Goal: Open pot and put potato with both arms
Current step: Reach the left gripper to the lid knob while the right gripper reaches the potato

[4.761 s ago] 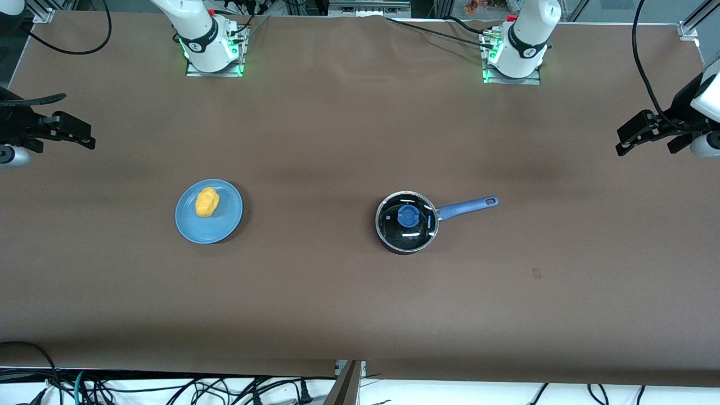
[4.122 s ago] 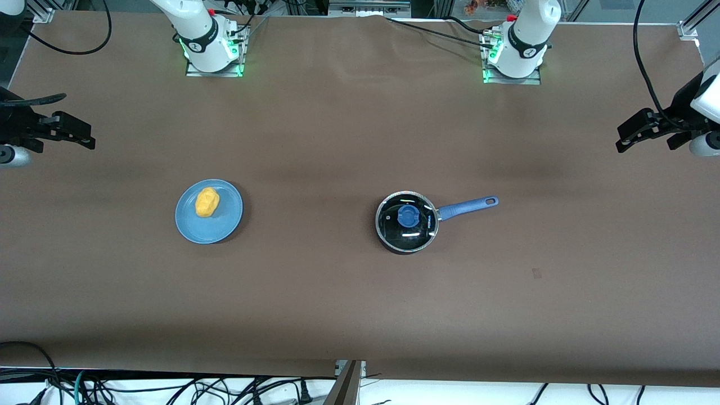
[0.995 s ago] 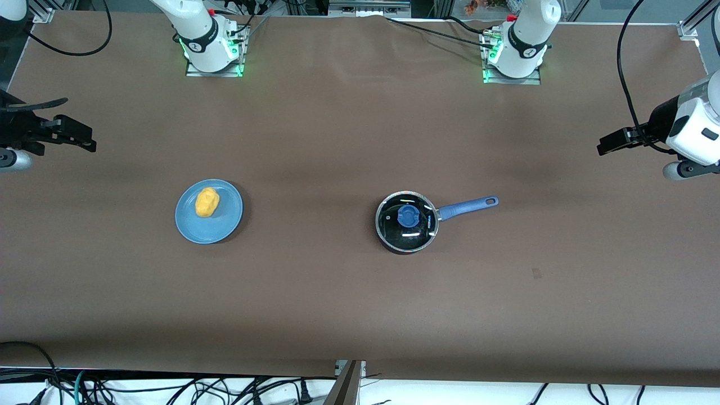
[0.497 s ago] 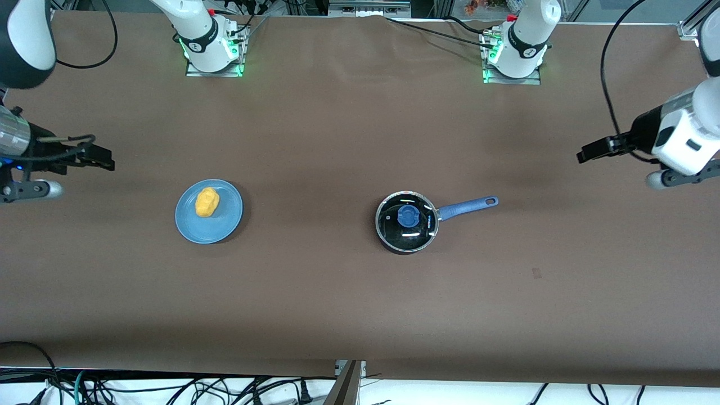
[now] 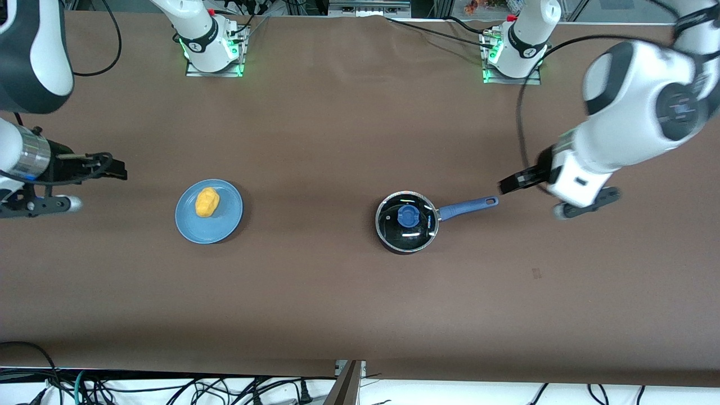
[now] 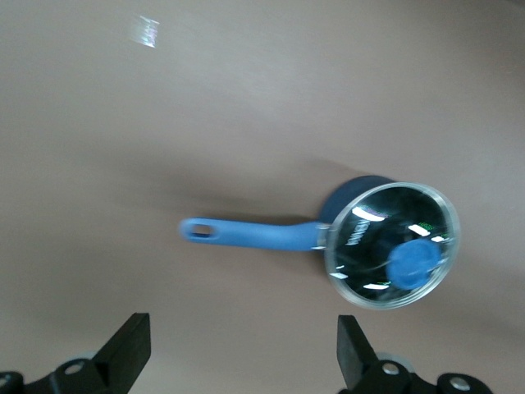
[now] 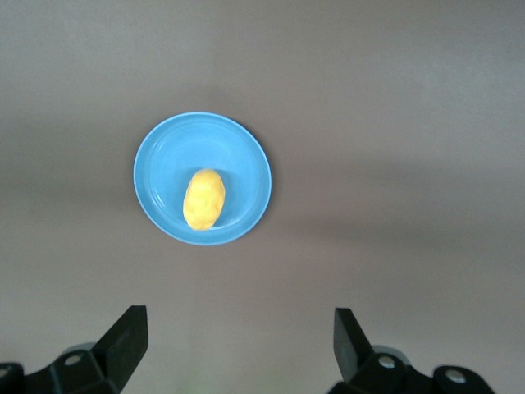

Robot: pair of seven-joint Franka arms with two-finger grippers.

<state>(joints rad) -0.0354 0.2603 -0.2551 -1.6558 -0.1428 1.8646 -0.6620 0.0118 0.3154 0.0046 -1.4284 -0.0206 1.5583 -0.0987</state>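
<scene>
Nothing done yet. Glass lid (image 5: 406,219) is on the saucepan (image 5: 394,243), blue handle (image 5: 467,207) pointing to about 2 o'clock in the front view. Potato (image 5: 206,202) sits on the blue plate (image 5: 225,225), well apart from the pan, toward the right arm's end. Left gripper (image 6: 238,353) hangs spread and empty over the table just off the handle tip. Right gripper (image 7: 238,349) is spread and empty too, near the plate. Left to do: lift lid, grab potato, drop it in.

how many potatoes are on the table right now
1. The small lumpy yellow-orange potato lies on the flat round blue plate, toward the right arm's end of the table. None other shows.
</scene>
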